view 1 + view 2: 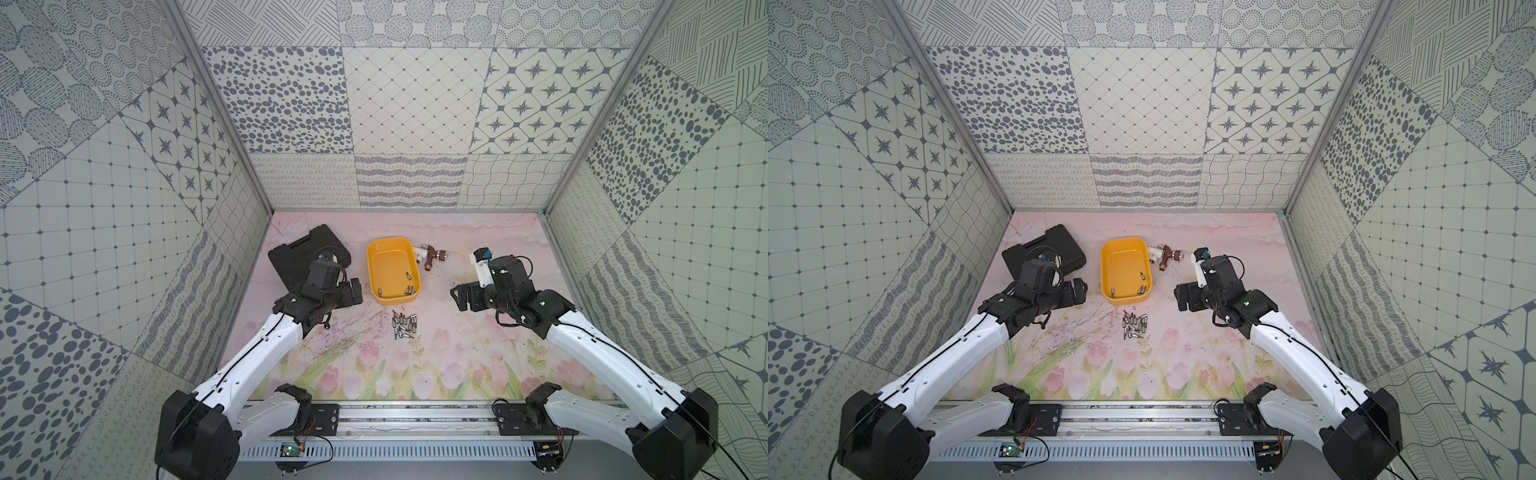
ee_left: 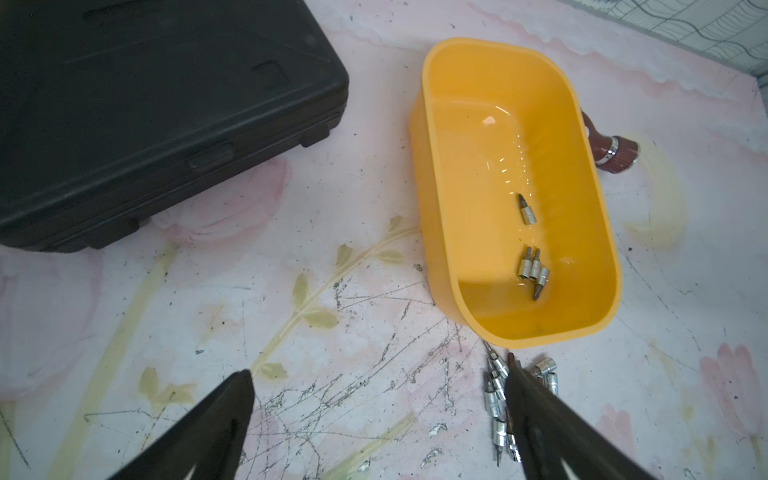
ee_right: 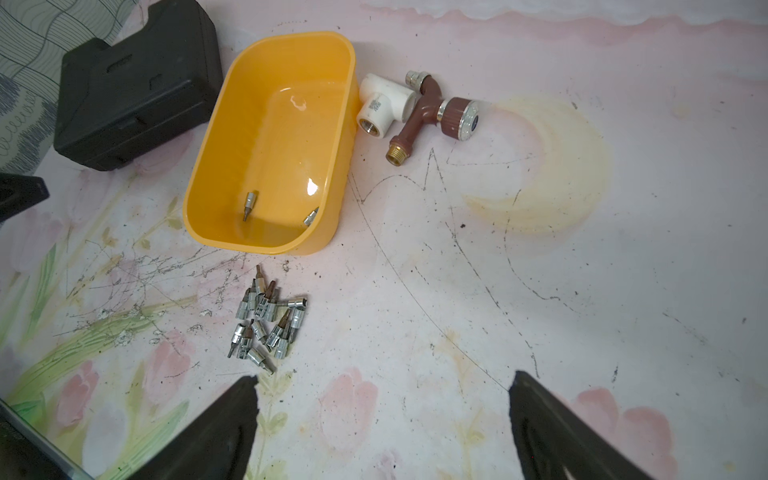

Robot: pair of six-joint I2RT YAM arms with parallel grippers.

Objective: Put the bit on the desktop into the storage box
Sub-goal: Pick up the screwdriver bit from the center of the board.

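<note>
The left gripper [image 2: 378,370] is spread wide with nothing between its fingers. In its wrist view one finger [image 2: 540,415] covers part of a pile of loose bits [image 2: 496,399]; whether it touches them cannot be told. In a top view the left gripper [image 1: 355,293] hangs just beside the near left corner of the yellow box [image 1: 392,253].

The right gripper [image 3: 384,378] is also wide and holds nothing. It points over bare tabletop [image 3: 540,291], and in a top view the right gripper [image 1: 461,295] sits well to the right of the box.

Between the two grippers, the pile of bits [image 1: 404,326] lies on the tabletop just in front of the near short end of the box, close to it but outside it. They are short silver pieces with dark tips, heaped and crossing one another [image 3: 268,324].

A few bits in the box [image 2: 533,272] lie on its floor toward the near end: one alone, three bunched together, and another by the near left corner in a top view.

A closed black tool case [image 2: 145,104] lies to the left of the box. A brown tap and a white pipe piece [image 3: 428,112] lie just beside the box's far right corner.
</note>
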